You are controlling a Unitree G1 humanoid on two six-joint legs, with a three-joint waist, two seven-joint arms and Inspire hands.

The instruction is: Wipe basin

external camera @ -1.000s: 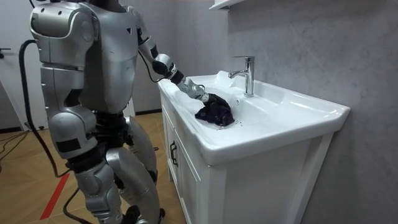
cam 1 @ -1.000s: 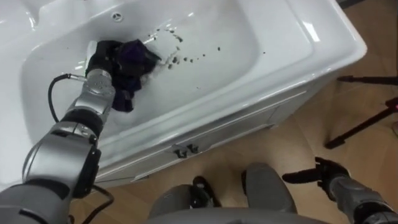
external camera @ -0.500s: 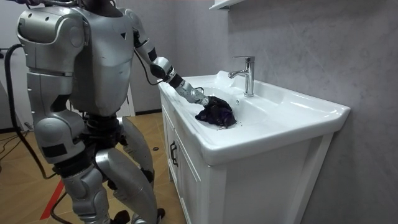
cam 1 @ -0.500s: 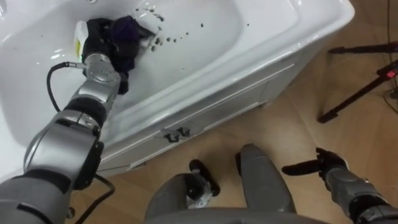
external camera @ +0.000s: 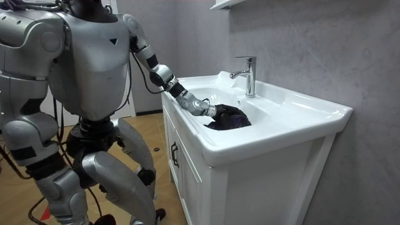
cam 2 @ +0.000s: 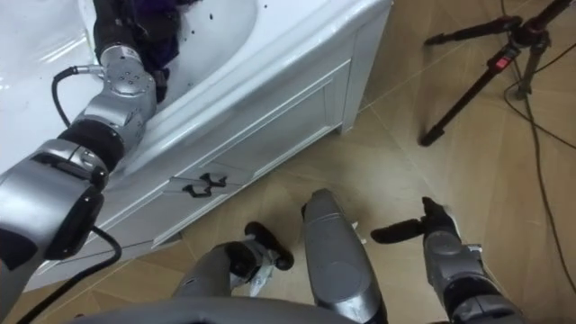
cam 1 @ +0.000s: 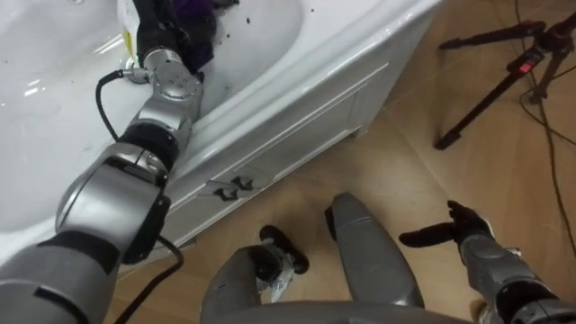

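The white basin (cam 1: 270, 63) tops a white cabinet, and I stand in front of it, leaning away with my left arm stretched in. My left hand (cam 1: 160, 25) is black and lies inside the bowl, shut on a dark purple cloth (external camera: 229, 117) that presses on the basin's bottom. The cloth (cam 1: 196, 11) shows bunched at the top edge of the left eye view. A few dark specks (cam 1: 222, 37) dot the white surface beside it. My right hand (cam 1: 461, 230) hangs low over the wooden floor, open and holding nothing.
A chrome tap (external camera: 248, 74) stands at the basin's back rim. The cabinet doors carry small dark handles (cam 1: 232, 186). A black tripod (cam 1: 504, 67) stands on the floor to my right. A wall shelf (external camera: 225, 4) hangs above the tap.
My left hand has pushed the cloth further along the bowl, toward the room view's right. My body has shifted back and leaned, so the eye views have swung down toward the floor.
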